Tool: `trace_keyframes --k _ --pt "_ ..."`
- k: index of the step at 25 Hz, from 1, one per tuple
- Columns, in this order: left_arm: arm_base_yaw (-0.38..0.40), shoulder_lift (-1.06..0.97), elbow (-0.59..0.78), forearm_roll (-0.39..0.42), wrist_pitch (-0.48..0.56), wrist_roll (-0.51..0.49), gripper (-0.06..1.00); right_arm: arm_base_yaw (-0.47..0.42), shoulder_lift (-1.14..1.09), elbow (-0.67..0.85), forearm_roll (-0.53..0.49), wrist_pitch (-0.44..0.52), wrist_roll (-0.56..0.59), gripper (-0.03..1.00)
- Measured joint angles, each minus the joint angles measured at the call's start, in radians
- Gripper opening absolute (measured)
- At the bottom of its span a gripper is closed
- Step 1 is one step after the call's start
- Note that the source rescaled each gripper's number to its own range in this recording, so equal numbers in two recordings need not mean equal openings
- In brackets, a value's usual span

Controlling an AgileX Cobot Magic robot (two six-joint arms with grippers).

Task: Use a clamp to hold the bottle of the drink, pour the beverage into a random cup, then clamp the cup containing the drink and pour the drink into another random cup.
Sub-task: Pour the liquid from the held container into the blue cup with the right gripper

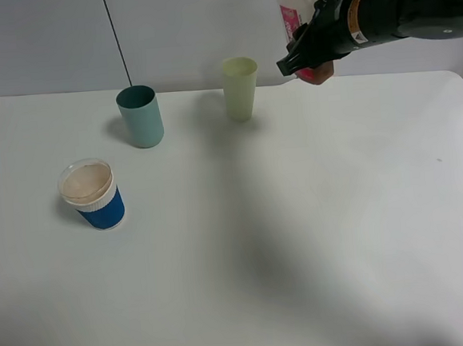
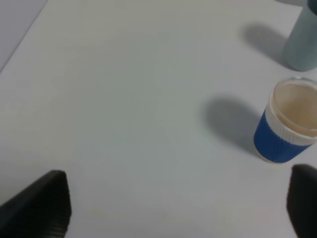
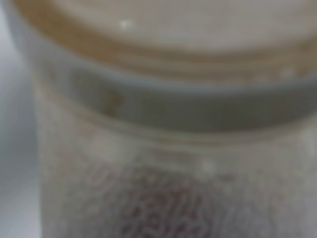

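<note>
- The clamp [image 1: 306,51] on the right arm is squeezed tight on the bottle [image 1: 293,4], up in the air at the far right.
- Below it, a bit left, stands the pale green cup [image 1: 240,88].
- The teal cup [image 1: 141,116] is further left.
- The left gripper [image 2: 171,210] has its fingers apart, close to the blue cup [image 2: 285,134].

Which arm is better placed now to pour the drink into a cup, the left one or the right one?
The right arm. The right hand grips the bottle, held up close to the pale green cup. The left hand is open and empty, near the blue-sleeved cup.
</note>
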Motion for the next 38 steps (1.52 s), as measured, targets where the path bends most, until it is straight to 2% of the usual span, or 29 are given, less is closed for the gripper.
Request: trace_keyframes --k 17,26,38 --pt "0.0 0.0 0.0 0.0 0.0 0.0 0.62 0.004 -0.001 0.0 0.026 0.027 -0.035 0.02" --pt "0.0 0.0 0.0 0.0 0.0 0.0 0.62 0.073 -0.001 0.0 0.045 0.005 -0.082 0.02" --pt "0.0 0.0 0.0 0.0 0.0 0.0 0.62 0.149 -0.001 0.0 0.052 -0.006 -0.085 0.02"
